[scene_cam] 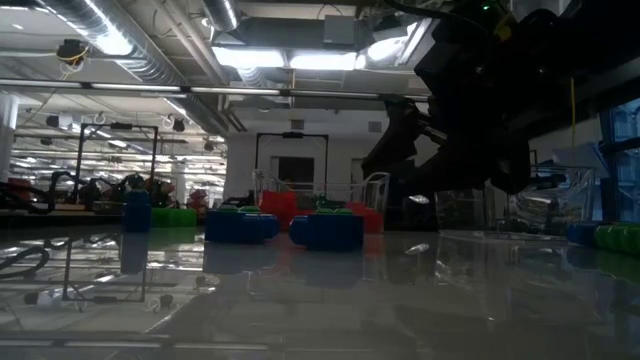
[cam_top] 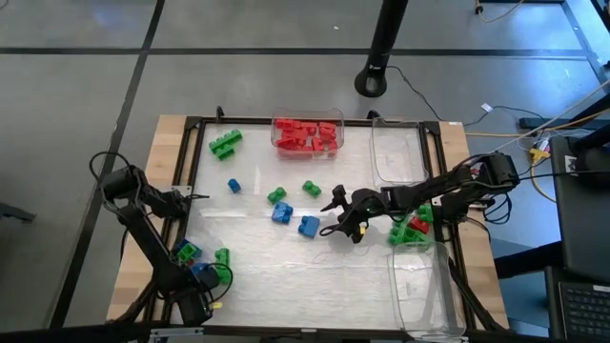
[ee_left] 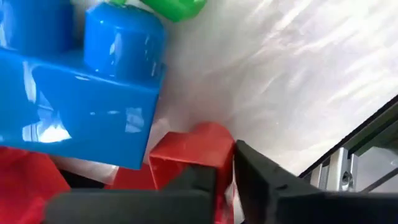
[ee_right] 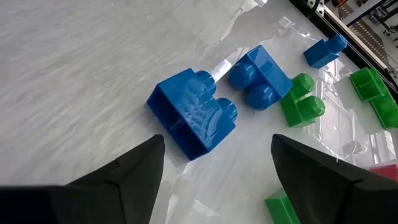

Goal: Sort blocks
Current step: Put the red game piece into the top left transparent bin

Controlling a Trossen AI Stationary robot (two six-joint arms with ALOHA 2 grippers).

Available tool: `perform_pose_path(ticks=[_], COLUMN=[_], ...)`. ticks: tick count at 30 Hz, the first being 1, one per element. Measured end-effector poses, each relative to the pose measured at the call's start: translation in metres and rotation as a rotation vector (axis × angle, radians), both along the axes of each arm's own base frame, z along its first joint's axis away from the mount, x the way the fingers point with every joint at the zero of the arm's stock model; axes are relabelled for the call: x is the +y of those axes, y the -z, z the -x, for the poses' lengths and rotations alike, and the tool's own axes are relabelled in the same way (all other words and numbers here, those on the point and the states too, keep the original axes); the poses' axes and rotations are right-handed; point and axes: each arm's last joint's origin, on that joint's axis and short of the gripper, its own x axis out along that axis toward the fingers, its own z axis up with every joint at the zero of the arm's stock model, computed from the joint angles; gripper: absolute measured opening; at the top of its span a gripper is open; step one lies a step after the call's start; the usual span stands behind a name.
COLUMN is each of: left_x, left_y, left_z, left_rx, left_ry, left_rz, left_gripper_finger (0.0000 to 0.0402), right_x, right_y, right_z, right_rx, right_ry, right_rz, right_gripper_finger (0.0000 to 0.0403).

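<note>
Loose blocks lie flat on the table: a green cluster (cam_top: pixel 226 143), a small blue one (cam_top: pixel 233 186), two green ones (cam_top: pixel 276 195) (cam_top: pixel 312 189) and two blue ones (cam_top: pixel 281 212) (cam_top: pixel 308 226). My right gripper (cam_top: pixel 340 217) is open and low, just right of the nearer blue block (ee_right: pixel 193 121), which sits ahead of its spread fingers without touching them. My left gripper (cam_top: pixel 200 286) is at the near left corner among blue, green and red blocks (cam_top: pixel 186 252). It is shut on a red block (ee_left: pixel 193 152), next to a large blue block (ee_left: pixel 81 99). My left gripper has the red block's corner (ee_left: pixel 221 155) pinched between its two fingers (ee_left: pixel 261 177), which stand almost together. The fingers hide most of the place of contact. Whether the block is lifted or rests on the table cannot be told.
A clear bin full of red blocks (cam_top: pixel 307 133) stands at the far edge, with an empty clear bin (cam_top: pixel 398 152) to its right. A loose pile of green and red blocks (cam_top: pixel 410 231) sits under the right arm, and another clear bin (cam_top: pixel 424 295) is at the near right.
</note>
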Motion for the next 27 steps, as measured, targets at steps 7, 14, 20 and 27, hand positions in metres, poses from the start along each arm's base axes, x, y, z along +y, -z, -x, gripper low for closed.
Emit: perform_pose_path(ticks=[7,14,20,27], left_x=[0.0,-0.003,-0.004,0.005], left_y=[0.0,-0.001,-0.017,-0.043], left_z=[0.0,-0.005,-0.018,-0.039], left_rx=[-0.001,-0.028,-0.069,-0.21], left_ry=[0.009,-0.002,0.016,0.032], left_rz=[-0.001,0.046,0.083,0.071], left_gripper_finger=[0.0013,0.0007,0.0005,0.0004], right_x=[0.0,0.0,0.0,0.0], right_y=[0.0,0.0,0.0,0.0], right_z=[0.0,0.0,0.0,0.0], right_rx=[0.0,0.0,-0.001,-0.001], right_ry=[0.0,0.0,0.0,0.0], right_rz=[0.0,0.0,0.0,0.0], right_gripper_finger=[0.0293,0.0293,0.0293,0.0293])
